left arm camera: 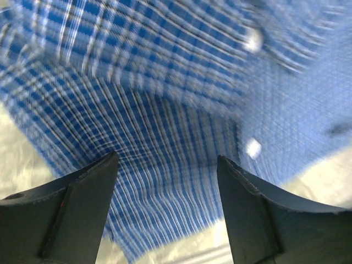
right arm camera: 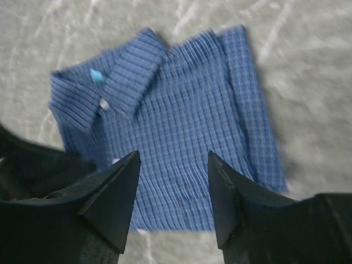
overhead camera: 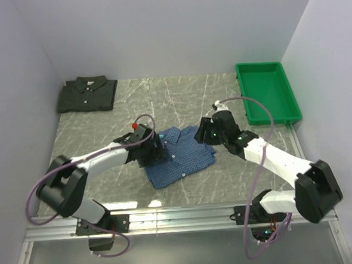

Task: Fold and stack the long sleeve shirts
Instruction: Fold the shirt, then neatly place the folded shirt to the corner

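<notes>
Blue shirt (overhead camera: 180, 157) folded flat
Left gripper (left arm camera: 168, 158) over its left edge, right gripper (right arm camera: 173, 155) over its right edge, both spread, holding nothing.

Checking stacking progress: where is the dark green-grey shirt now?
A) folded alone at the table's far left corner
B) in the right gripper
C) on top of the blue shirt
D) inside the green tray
A: the dark shirt lies folded at far left, apart from the blue shirt and outside the green tray.
</notes>
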